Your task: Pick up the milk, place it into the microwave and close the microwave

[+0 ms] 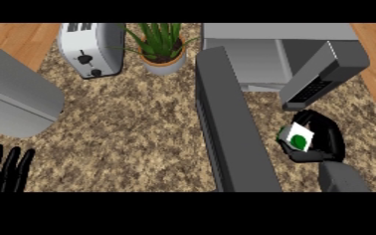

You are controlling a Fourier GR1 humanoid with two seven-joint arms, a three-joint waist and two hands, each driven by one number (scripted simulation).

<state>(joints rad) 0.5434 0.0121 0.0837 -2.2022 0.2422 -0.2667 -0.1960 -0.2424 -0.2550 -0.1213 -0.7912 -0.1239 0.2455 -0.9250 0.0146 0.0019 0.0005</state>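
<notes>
Milk [299, 138] at four o'clock, right hand [323, 139] curled round it, below the microwave [253, 55]. Lift toward twelve o'clock, keep the carton upright, clear the open door [231, 129] at your left. Left hand [15, 168] rests at eight o'clock, fingers straight.

toaster [92, 49] beside potted plant [161, 47] — both on speckled counter [132, 129], far side.
</notes>
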